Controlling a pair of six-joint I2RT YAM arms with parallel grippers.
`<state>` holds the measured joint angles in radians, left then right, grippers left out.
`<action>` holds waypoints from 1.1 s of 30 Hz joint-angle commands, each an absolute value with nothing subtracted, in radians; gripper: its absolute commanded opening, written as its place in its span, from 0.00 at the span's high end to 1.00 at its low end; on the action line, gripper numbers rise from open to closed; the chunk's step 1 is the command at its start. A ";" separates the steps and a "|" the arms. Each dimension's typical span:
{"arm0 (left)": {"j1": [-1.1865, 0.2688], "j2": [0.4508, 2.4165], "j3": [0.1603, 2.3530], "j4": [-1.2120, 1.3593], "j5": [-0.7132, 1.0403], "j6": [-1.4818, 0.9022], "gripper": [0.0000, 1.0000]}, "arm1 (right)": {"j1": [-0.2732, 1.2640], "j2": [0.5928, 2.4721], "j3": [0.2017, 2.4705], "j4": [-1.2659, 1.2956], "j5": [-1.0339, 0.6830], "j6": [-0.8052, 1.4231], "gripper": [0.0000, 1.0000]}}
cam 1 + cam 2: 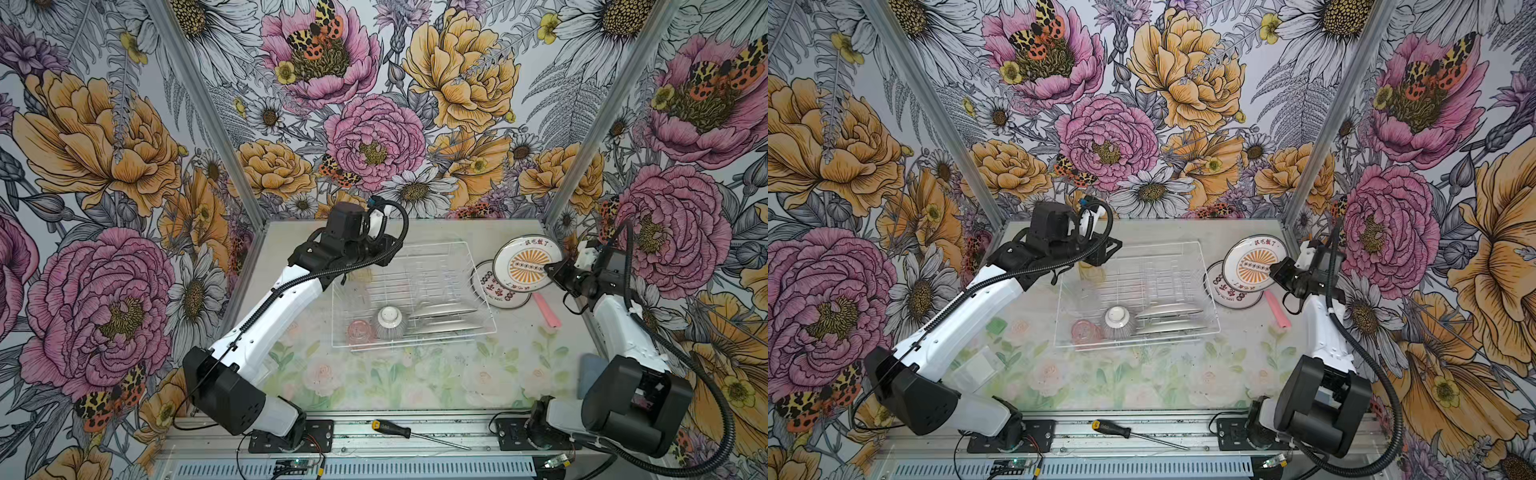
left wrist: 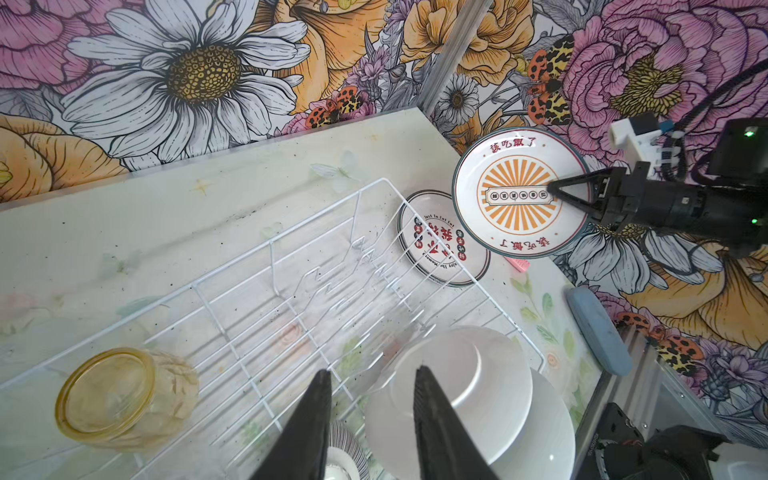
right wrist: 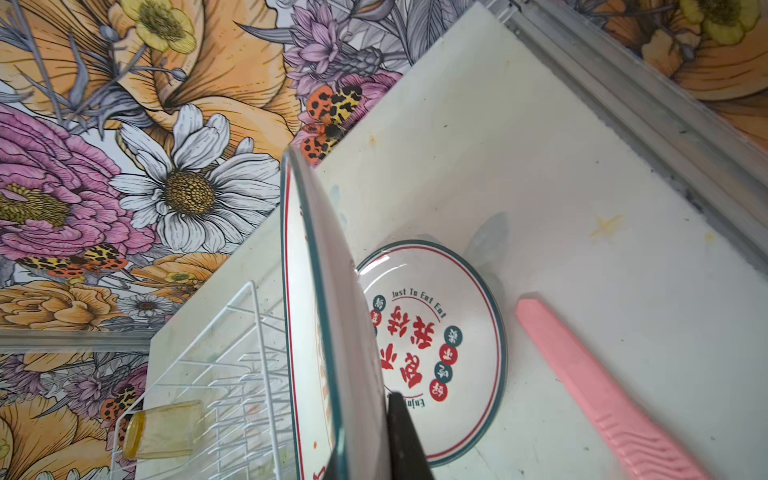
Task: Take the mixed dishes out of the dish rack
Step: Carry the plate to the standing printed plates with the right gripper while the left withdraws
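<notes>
This is a robot test cell: two white-and-black robot arms (image 1: pixel 266 316) stand bolted to a grooved aluminium rail (image 1: pixel 457 422) at 6 o'clock, a yellow-and-black-handled screwdriver (image 1: pixel 390 428) lies on it, and flower-printed wall panels (image 1: pixel 374 104) enclose the pale table (image 1: pixel 415 382).

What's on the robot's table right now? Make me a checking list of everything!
Surface: pale flower-print table, speckled.
Job's things: dish rack holds yellow tumbler standing on end, pink tumbler, upturned ribbed bowl, two standing plates; lettered plate flat beside the rack.
Clutter: pink tool, screwdriver, blue pad.
Grippers: left gripper open above rack; right gripper shut on sunburst plate.
Cables: black hoses along both arms.
Surroundings: flowered walls.
</notes>
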<state>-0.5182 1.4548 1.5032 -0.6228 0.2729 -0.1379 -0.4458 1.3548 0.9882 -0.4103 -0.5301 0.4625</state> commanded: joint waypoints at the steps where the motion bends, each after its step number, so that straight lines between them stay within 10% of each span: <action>1: -0.511 1.455 1.500 -0.634 0.255 -0.123 0.65 | -0.446 1.403 0.971 -0.403 -0.521 0.422 1.00; 23: -0.511 1.506 1.525 -0.632 0.281 -0.111 0.64 | -0.446 1.585 0.977 -0.397 -0.599 0.421 1.00; 33: -0.512 1.499 1.509 -0.632 0.283 -0.107 0.65 | -0.446 1.597 0.969 -0.400 -0.614 0.421 0.80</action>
